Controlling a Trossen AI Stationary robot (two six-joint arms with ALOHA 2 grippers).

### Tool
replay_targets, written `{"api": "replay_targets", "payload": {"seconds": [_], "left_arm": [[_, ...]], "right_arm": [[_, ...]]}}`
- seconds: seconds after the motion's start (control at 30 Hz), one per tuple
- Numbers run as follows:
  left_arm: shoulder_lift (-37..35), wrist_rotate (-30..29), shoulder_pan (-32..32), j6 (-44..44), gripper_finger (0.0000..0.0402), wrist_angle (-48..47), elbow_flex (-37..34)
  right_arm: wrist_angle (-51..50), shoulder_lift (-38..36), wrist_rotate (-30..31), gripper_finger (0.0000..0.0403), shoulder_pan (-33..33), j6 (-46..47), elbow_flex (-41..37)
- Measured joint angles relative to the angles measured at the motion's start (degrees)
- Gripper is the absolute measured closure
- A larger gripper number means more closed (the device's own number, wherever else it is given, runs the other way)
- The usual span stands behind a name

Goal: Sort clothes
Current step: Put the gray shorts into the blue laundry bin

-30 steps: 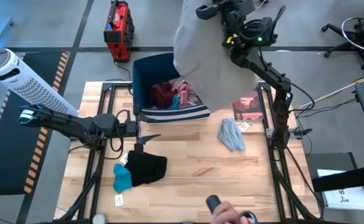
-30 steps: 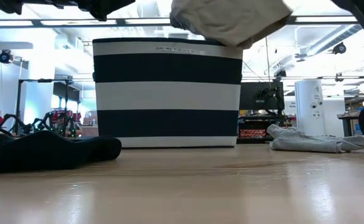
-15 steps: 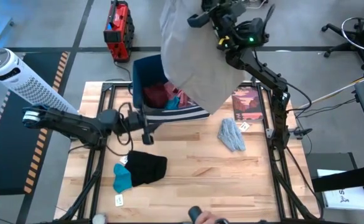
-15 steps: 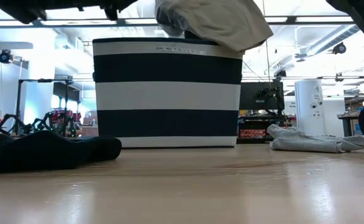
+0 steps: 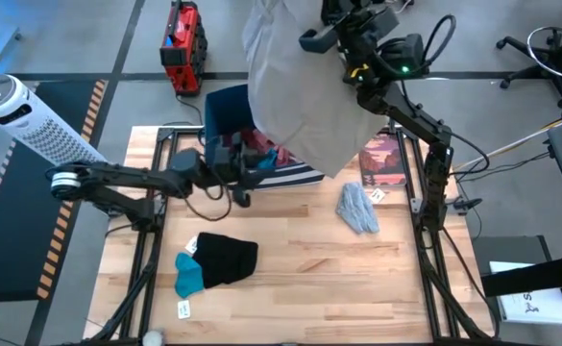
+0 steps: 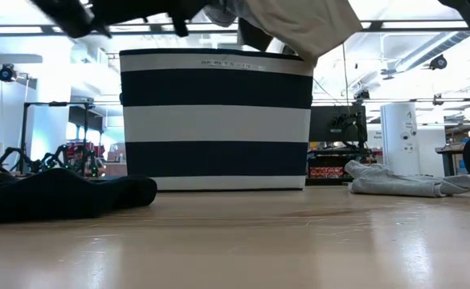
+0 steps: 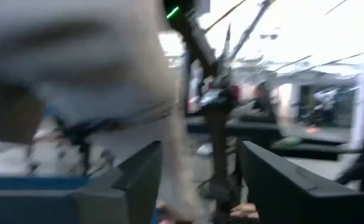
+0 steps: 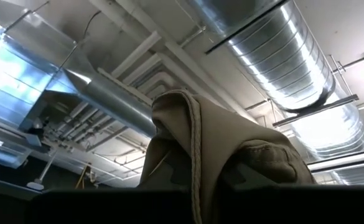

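Large khaki-beige trousers (image 5: 295, 91) hang from my right gripper (image 5: 311, 40), which is clamped on the fabric high above the navy fabric bin with white stripes (image 5: 225, 113); they drape over most of the bin. My left gripper (image 5: 250, 175) sits at the bin's front rim, and its fingers stand partly open. Maroon and teal pieces (image 5: 266, 147) show inside the bin. On the wooden table (image 5: 300, 279) lie a small black piece (image 5: 227, 259) touching a teal piece (image 5: 188, 274), and, well apart, a pale grey piece (image 5: 358, 208) near a flat reddish-covered book (image 5: 383, 162).

Low view: the trousers' hem (image 6: 295, 22) dangles over the bin's top edge.

Right wrist view: a bunched fold of khaki fabric (image 8: 219, 162) rises from between my fingers.
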Motion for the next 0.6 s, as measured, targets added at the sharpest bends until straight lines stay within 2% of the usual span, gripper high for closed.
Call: {"api": "replay_targets", "payload": {"seconds": [0.13, 0.33, 0.47, 0.6], "left_arm": [[5.8, -1.1, 1.4, -0.2, 0.0151, -1.7, 5.0], [12.3, 3.1, 1.4, 0.9, 0.0116, -1.6, 12.9], [13.9, 2.8, 1.4, 2.4, 0.0126, -1.6, 16.4], [13.4, -2.5, 1.4, 5.9, 0.0184, -1.7, 17.0]], "right_arm": [[-0.1, -0.5, 0.0, 0.0403, 0.9, -0.6, 0.0], [-0.1, -1.0, 0.0, 0.0403, 1.7, -0.6, 0.0], [-0.7, -1.0, 0.0, 0.0403, 2.1, -0.6, 0.0], [-1.7, -1.0, 0.0, 0.0403, 2.4, -0.6, 0.0]]}}
